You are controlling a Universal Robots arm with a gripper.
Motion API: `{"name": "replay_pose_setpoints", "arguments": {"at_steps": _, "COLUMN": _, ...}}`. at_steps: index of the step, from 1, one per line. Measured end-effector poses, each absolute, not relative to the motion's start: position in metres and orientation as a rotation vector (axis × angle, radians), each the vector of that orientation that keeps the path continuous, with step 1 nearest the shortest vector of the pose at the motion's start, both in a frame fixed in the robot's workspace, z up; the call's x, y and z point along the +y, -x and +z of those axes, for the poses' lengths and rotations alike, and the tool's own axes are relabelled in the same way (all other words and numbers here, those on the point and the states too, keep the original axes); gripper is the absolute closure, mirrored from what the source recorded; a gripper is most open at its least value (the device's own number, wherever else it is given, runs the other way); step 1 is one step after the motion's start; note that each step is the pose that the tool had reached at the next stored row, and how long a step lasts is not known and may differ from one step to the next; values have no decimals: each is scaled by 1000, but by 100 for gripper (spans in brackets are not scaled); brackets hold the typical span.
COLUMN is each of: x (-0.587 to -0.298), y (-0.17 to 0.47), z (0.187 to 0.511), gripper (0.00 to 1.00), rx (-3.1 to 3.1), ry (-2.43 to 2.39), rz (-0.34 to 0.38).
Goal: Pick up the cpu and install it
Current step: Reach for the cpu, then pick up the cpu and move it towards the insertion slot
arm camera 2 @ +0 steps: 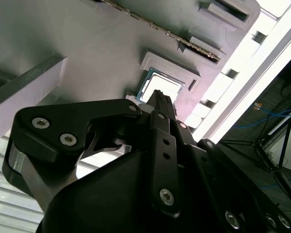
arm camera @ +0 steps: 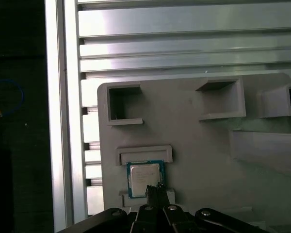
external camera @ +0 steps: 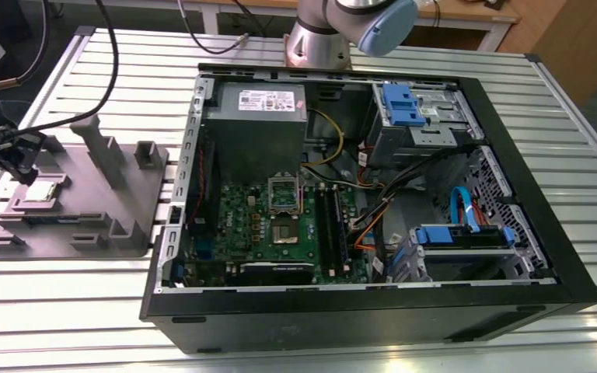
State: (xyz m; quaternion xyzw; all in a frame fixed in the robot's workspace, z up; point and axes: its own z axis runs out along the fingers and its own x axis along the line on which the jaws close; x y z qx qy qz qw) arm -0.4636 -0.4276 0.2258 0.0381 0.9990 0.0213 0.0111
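Your gripper (arm camera: 154,190) hangs with its fingertips pressed together and nothing between them, right at one edge of the cpu (arm camera: 144,177); you cannot tell whether they touch it. The cpu lies flat in a shallow pocket of the grey tray (arm camera: 199,136). Farther off on the slatted table (external camera: 71,303), the open computer case (external camera: 506,233) sits at the exterior view's right of the tray.

Ribbed aluminium table (external camera: 60,326); wooden furniture (external camera: 574,39) beyond; dark floor (arm camera: 14,145) alongside.
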Motion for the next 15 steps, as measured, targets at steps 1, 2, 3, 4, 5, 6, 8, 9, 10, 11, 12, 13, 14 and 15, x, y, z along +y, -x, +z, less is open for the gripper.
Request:
{"name": "replay_pose_setpoints", "arguments": {"at_steps": 1, "x": -428, "y": 464, "z": 226, "gripper": 90, "rx": 3116, "ry": -119, "rz": 67}}
{"name": "replay_pose_setpoints", "arguments": {"at_steps": 2, "x": -428, "y": 464, "z": 226, "gripper": 90, "rx": 3117, "ry": -119, "rz": 66}}
{"name": "replay_pose_setpoints", "arguments": {"at_steps": 3, "x": -428, "y": 464, "z": 225, "gripper": 90, "rx": 3117, "ry": -119, "rz": 67}}
{"name": "replay_pose_setpoints", "arguments": {"at_steps": 4, "x": -428, "y": 464, "z": 225, "gripper": 90, "rx": 3116, "ry": -119, "rz": 67}}
{"name": "replay_pose_setpoints", "arguments": {"at_steps": 5, "x": -428, "y": 464, "z": 225, "gripper": 90, "rx": 3116, "ry": -119, "rz": 67}}
{"name": "replay_pose_setpoints", "arguments": {"at_steps": 6, "x": -428, "y": 464, "z": 225, "gripper": 90, "rx": 3116, "ry": -119, "rz": 67}}
{"name": "replay_pose_setpoints", "arguments": {"at_steps": 8, "x": -428, "y": 464, "z": 225, "gripper": 90, "rx": 3116, "ry": -119, "rz": 67}}
{"name": "replay_pose_setpoints", "arguments": {"at_steps": 9, "x": -428, "y": 464, "z": 225, "gripper": 90, "rx": 3116, "ry": -119, "rz": 67}}
{"name": "replay_pose_setpoints", "arguments": {"at_steps": 10, "x": -428, "y": 464, "z": 225, "gripper": 90, "rx": 3116, "ry": -119, "rz": 67}}
{"name": "replay_pose_setpoints", "arguments": {"at_steps": 11, "x": -428, "y": 464, "z": 224, "gripper": 90, "rx": 3116, "ry": -119, "rz": 67}}
{"name": "replay_pose_setpoints", "arguments": {"at_steps": 12, "x": -428, "y": 464, "z": 224, "gripper": 90, "rx": 3116, "ry": -119, "rz": 67}}
{"name": "replay_pose_setpoints", "arguments": {"at_steps": 13, "x": -428, "y": 464, "z": 224, "gripper": 90, "rx": 3116, "ry": -119, "rz": 67}}
{"name": "replay_pose_setpoints", "arguments": {"at_steps": 14, "x": -428, "y": 464, "z": 223, "gripper": 90, "rx": 3116, "ry": -119, "rz": 67}}
{"name": "replay_pose_setpoints", "arguments": {"at_steps": 15, "x": -428, "y": 464, "z": 223, "gripper": 90, "rx": 3116, "ry": -119, "rz": 67}}
